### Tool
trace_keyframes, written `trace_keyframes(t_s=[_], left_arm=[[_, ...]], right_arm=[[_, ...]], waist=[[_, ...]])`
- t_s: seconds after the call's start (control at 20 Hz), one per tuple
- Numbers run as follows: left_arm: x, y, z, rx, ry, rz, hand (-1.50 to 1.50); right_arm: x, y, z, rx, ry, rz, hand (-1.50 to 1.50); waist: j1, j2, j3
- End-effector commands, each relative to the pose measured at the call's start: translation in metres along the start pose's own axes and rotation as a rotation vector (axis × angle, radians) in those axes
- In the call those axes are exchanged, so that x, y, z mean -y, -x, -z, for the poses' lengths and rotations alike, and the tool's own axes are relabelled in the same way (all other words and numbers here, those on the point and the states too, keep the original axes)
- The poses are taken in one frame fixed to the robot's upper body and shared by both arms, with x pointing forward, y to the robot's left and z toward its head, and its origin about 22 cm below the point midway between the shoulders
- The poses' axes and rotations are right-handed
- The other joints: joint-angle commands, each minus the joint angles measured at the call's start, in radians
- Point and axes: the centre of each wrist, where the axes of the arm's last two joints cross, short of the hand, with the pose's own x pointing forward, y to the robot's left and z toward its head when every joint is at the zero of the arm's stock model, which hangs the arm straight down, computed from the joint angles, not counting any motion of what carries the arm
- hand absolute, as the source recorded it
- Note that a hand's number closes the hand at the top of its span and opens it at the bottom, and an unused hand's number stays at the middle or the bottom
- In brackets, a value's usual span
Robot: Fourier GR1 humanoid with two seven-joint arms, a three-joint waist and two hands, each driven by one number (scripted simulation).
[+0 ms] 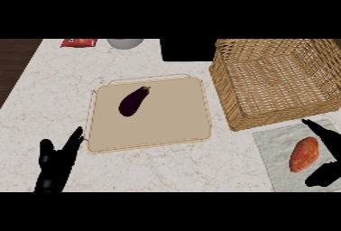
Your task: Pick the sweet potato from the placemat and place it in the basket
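An orange sweet potato [304, 154] lies on a light grey placemat [279, 144] at the lower right of the counter. My right hand [328, 153] sits just to the right of it, fingers straight and pointing up past its far end, thumb low by the view's edge; it does not hold the potato. The woven wicker basket [230, 67] stands right behind the placemat, at the upper right, with nothing inside. My left hand [57, 162] rests open at the lower left, fingers up.
A tan cutting board [166, 122] in the middle carries a dark purple eggplant [132, 101]. At the back edge are a red packet [78, 42], a grey bowl [124, 43] and a black block [188, 49]. Dark wood borders the marble counter at the left.
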Motion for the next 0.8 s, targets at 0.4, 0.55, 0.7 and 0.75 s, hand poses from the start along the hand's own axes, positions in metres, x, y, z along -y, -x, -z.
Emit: trace_keyframes(t_s=[0.4, 0.55, 0.7, 0.75], left_arm=[[0.007, 0.012, 0.007, -0.065, 0.024, -0.011, 0.00], [0.007, 0.001, 0.010, -0.073, 0.017, -0.003, 0.00], [-0.006, 0.008, 0.001, -0.048, 0.011, -0.010, 0.00], [-0.005, 0.020, 0.000, -0.066, 0.026, -0.006, 0.00]], right_arm=[[-0.001, 0.003, 0.015, 0.036, 0.022, -0.034, 1.50], [-0.028, 0.010, 0.006, 0.083, 0.055, -0.134, 1.50], [-0.016, -0.013, 0.015, 0.080, 0.071, -0.159, 1.50], [-0.028, -0.004, 0.020, 0.082, 0.075, -0.166, 1.50]], waist=[[-0.001, 0.006, -0.007], [-0.004, 0.006, -0.007], [0.001, 0.006, -0.007], [0.002, 0.006, -0.007]])
